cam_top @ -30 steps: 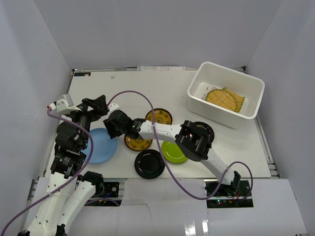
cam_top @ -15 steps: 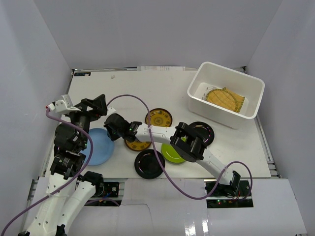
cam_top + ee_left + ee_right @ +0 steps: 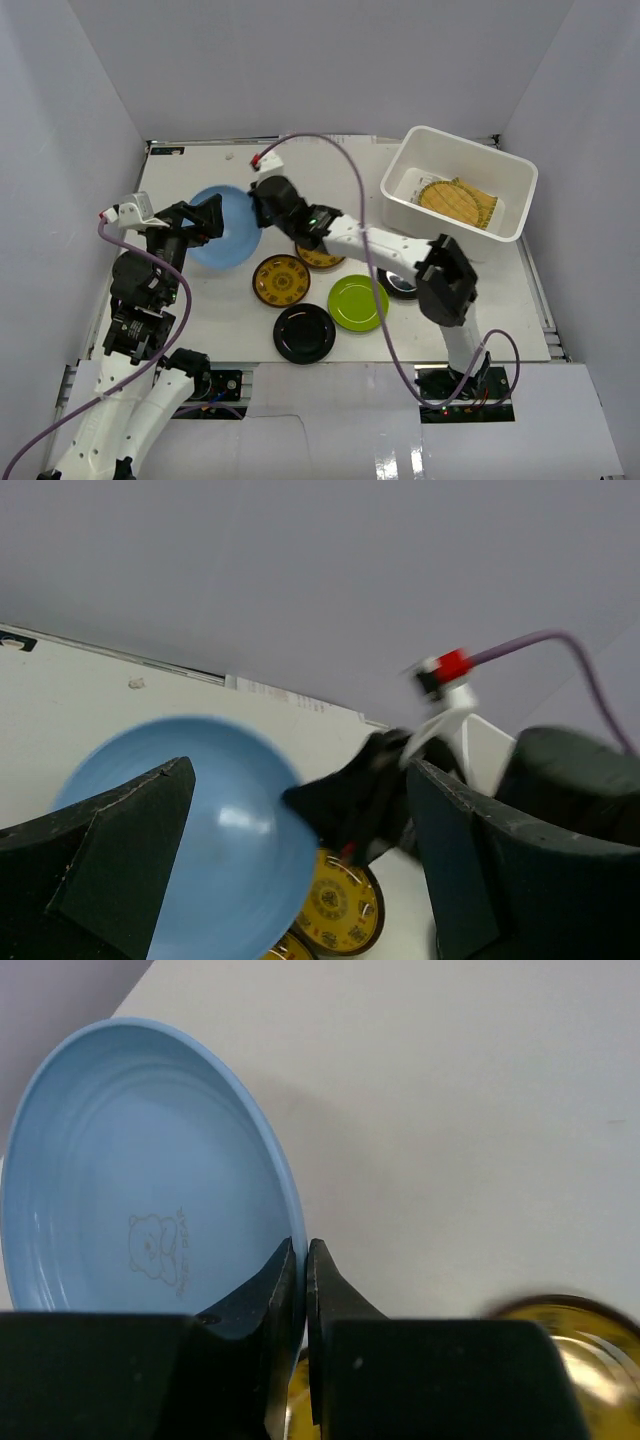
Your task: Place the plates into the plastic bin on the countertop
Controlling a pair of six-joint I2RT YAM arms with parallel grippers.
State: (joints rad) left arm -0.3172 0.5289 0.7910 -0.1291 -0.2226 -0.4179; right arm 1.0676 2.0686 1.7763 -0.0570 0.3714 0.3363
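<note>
The light blue plate [image 3: 230, 242] hangs tilted above the back left of the countertop [image 3: 330, 170]. My right gripper [image 3: 257, 214] is shut on its right rim; in the right wrist view the jaws of that gripper [image 3: 302, 1258] pinch the edge of the plate [image 3: 130, 1190]. My left gripper [image 3: 203, 224] is open beside the plate's left side and holds nothing; the plate [image 3: 200, 850] is beyond and below its fingers [image 3: 110, 870]. The white plastic bin [image 3: 430, 228] stands at the back right with yellow woven plates [image 3: 458, 203] inside.
On the table lie a brown-rimmed yellow plate [image 3: 281, 280], a second one [image 3: 318, 258] partly under the right arm, a lime green plate [image 3: 357, 302], a black plate [image 3: 304, 333] and another black plate [image 3: 400, 284] half hidden by the arm. White walls enclose the table.
The right gripper closed on the blue plate at the near left, lifted it and swung it up and toward the back. The left arm barely moved.
</note>
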